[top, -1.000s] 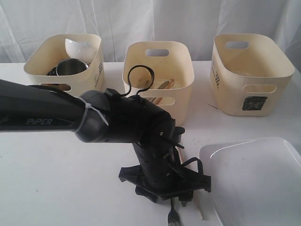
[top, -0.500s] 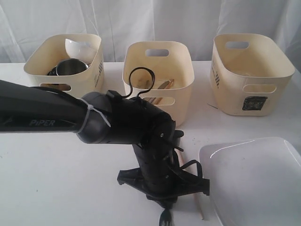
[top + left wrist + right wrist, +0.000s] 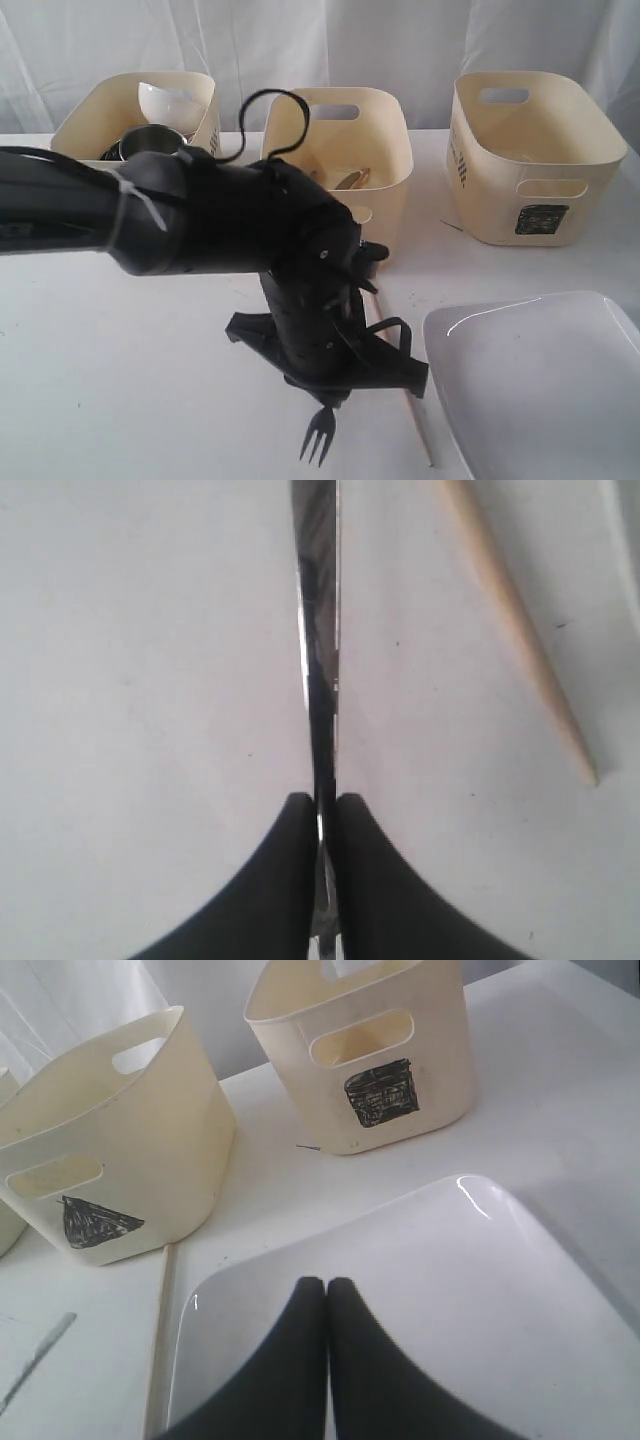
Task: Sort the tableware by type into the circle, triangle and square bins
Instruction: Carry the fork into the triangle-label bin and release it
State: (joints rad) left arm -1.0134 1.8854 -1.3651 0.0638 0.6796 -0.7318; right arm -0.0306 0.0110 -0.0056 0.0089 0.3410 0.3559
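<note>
Left wrist view shows the left claw [image 3: 322, 815] pressed together on the thin steel handle of a fork [image 3: 320, 660]. The fork is seen edge-on here, and its tines are outside this picture. In the exterior view the fork hangs with the tines down at six o'clock from the claw, but the black arm hides the fingers there, and I cannot tell if the tines touch the table [image 3: 120, 400]. At three o'clock from the fork, just beside it, one wooden chopstick [image 3: 412, 415] lies on the table, its far end covered by the arm. Farther at three o'clock is the white plate [image 3: 540, 390], cut off by the frame edge. The right claw [image 3: 327, 1295] is closed on nothing over this plate; the exterior view does not show it. At twelve o'clock stands the triangle bin [image 3: 395, 160], its cutlery [image 3: 350, 180] half hidden. The square bin [image 3: 500, 200] stands at two o'clock. At ten o'clock a third bin [image 3: 90, 120], whose mark I cannot read, holds a small white bowl [image 3: 165, 100] and a steel vessel [image 3: 150, 140], mug or bowl unclear.
</note>
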